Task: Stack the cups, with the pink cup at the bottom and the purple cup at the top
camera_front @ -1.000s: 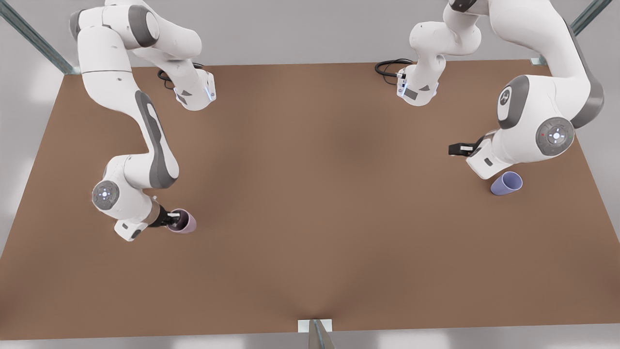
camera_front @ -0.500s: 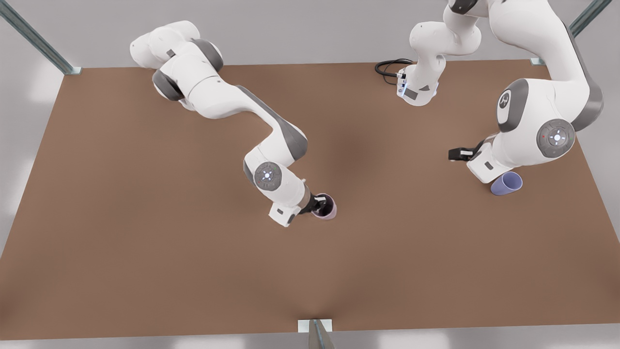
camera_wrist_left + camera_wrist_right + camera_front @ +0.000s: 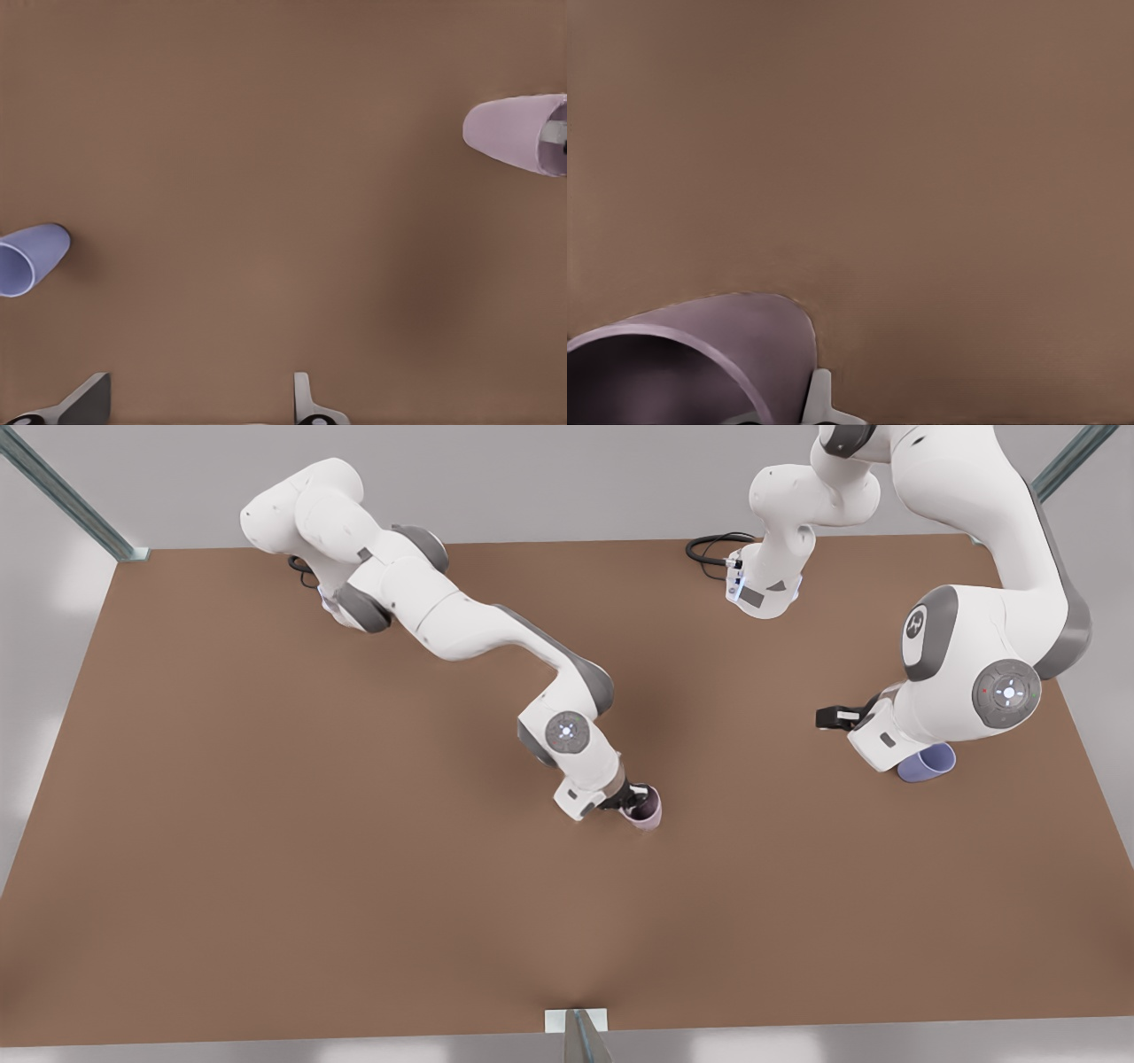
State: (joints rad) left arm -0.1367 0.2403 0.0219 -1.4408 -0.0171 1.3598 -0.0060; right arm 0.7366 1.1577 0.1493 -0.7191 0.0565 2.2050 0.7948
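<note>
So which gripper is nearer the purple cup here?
The left gripper, open, hovers beside the purple cup. The right gripper is far off mid-table, shut on the pink cup.

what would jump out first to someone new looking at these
The right claw near the middle of the brown table, shut on the rim of the pink cup. Then the purple cup by the front view's right edge, with the left claw open beside it.

Matt brown table [image 3: 266, 921]; smooth matt cups [image 3: 930, 763]; glossy white arms [image 3: 461, 624].
</note>
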